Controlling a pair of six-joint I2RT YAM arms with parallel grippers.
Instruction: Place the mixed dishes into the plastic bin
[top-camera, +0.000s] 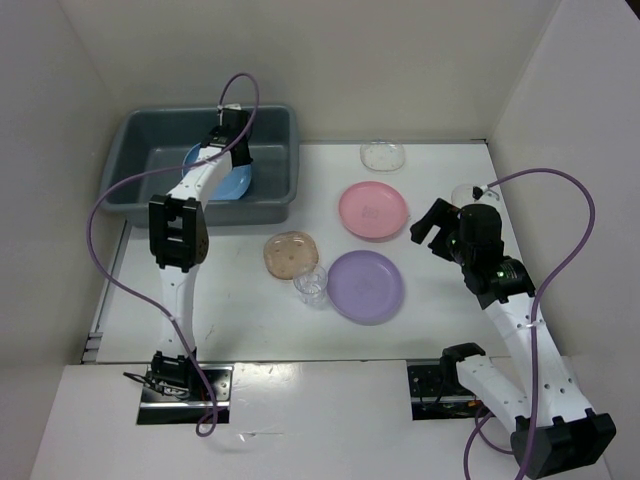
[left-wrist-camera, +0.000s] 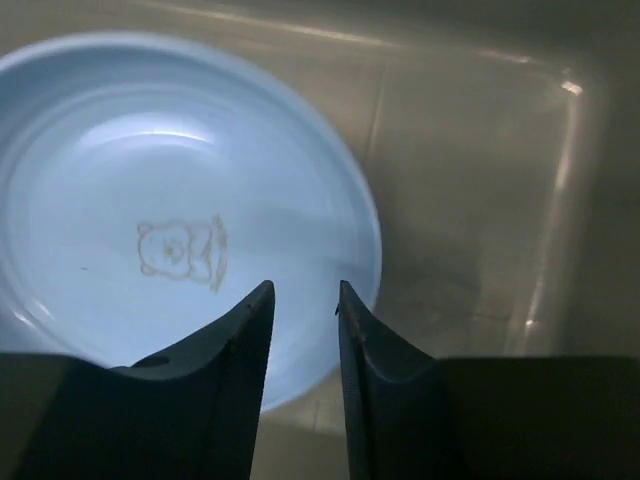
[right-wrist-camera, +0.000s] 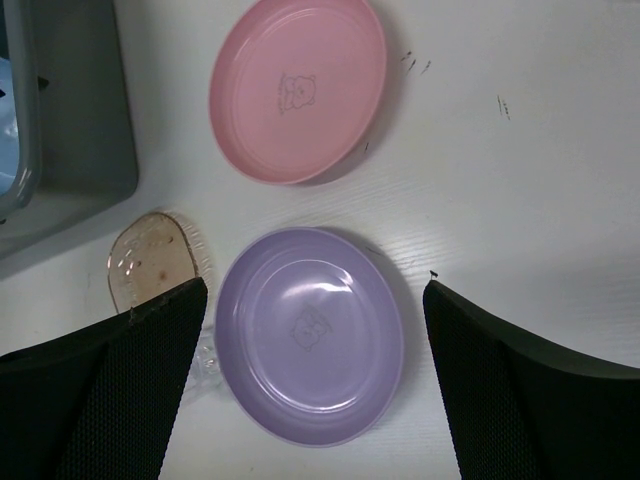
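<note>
My right fingers are wide open and hold nothing. The lavender plate lies flat on the tabletop, under the gap between them. The clear cup sits just beside it. If I come down crooked, a finger could hit the rim and shove the plate into that cup. Past the tips is the pink plate. Far off, my left fingers are a little apart and empty, above the blue plate in the plastic bin.
</note>
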